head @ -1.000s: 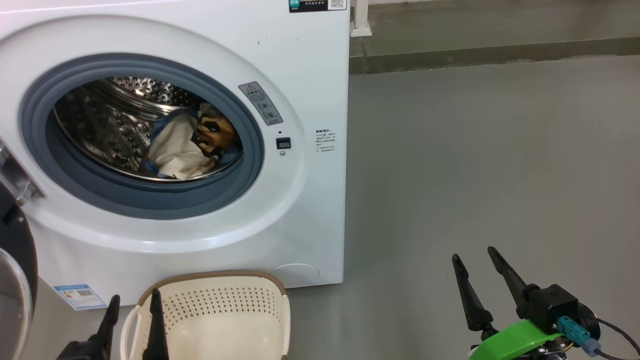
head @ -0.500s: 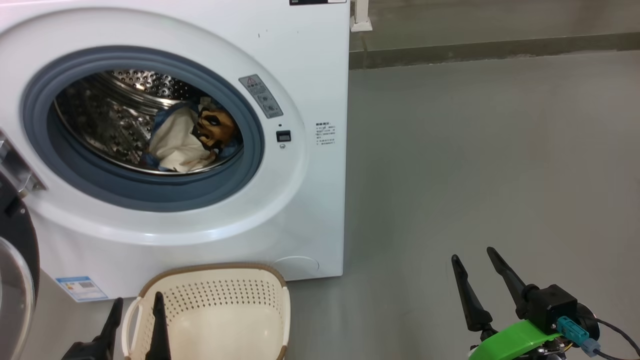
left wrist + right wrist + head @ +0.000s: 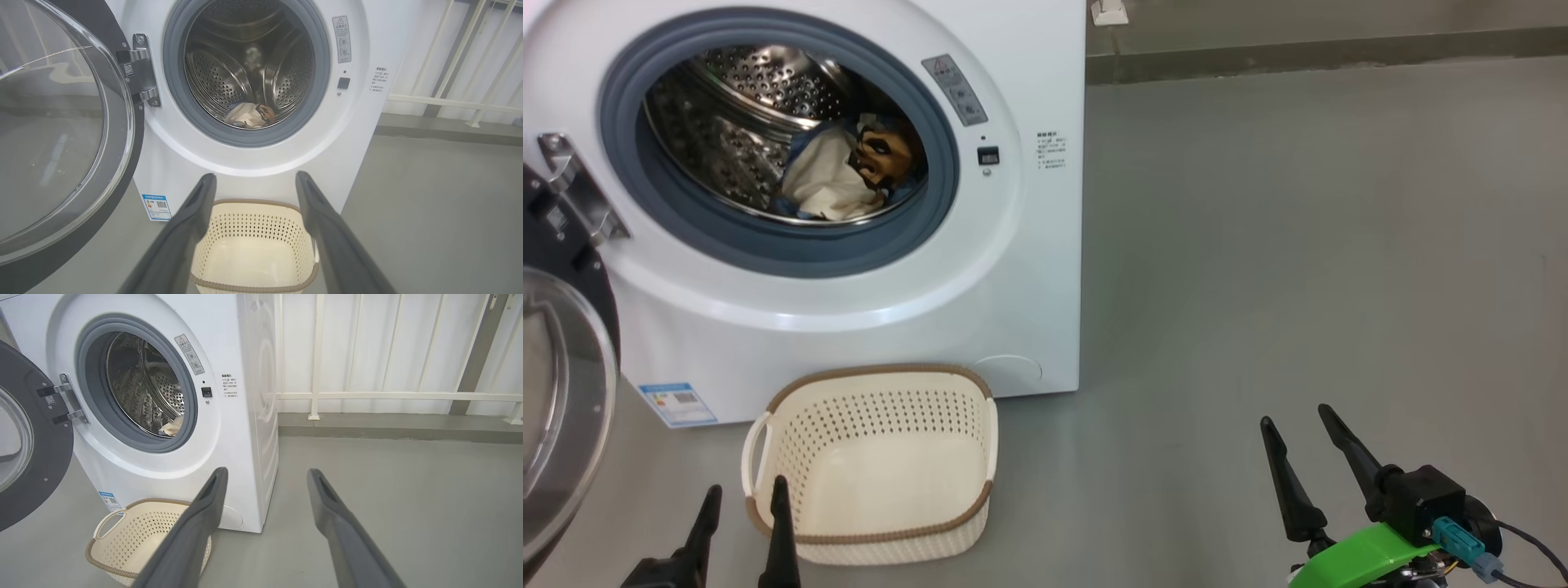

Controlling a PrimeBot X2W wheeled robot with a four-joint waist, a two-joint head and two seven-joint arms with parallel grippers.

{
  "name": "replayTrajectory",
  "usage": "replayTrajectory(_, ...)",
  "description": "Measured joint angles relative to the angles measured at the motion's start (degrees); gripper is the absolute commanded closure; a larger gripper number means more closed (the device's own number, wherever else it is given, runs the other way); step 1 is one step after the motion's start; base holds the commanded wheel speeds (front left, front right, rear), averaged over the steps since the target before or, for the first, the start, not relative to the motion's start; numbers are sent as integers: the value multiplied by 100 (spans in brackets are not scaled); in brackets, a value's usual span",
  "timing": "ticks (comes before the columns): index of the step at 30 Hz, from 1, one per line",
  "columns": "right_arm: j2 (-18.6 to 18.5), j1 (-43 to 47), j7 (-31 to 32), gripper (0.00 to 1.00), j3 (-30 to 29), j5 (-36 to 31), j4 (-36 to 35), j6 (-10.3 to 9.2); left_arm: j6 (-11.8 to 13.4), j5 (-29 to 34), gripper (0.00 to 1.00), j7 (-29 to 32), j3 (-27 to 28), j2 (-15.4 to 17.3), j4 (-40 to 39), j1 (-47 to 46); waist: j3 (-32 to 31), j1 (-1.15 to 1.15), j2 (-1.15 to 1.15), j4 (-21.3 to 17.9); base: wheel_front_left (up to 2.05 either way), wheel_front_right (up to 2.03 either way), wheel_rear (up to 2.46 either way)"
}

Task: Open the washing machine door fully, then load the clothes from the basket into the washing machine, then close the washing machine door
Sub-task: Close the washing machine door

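In the head view, at the upper left, you see the glossy white washing machine (image 3: 1029, 269). Cream and orange clothes (image 3: 837, 175) lie in its perforated steel drum (image 3: 743, 90). Its round glass-bowled washing machine door (image 3: 564, 384) stands open at the left edge. Below, the perforated cream basket (image 3: 874, 412) shows its smooth bare bottom. At the bottom corners, the left gripper (image 3: 747, 483) and the right gripper (image 3: 1295, 414) have their fingers apart. In the left wrist view the dark tapered fingers frame the basket. In the right wrist view they spread over the matte grey floor (image 3: 408, 490).
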Motion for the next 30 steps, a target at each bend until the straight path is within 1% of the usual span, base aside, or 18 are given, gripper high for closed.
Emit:
replayTrajectory(8, 1, 0, 0, 0, 0, 1, 25, 0, 0, 51, 0, 0, 11, -2, -2, 0, 0, 0, 0, 6, -72, 72, 0)
replayTrajectory(30, 1, 0, 0, 0, 1, 4, 53, 0, -26, 100, 0, 0, 88, -33, -18, 0, -65, 0, 0, -3, 0, 0, 0)
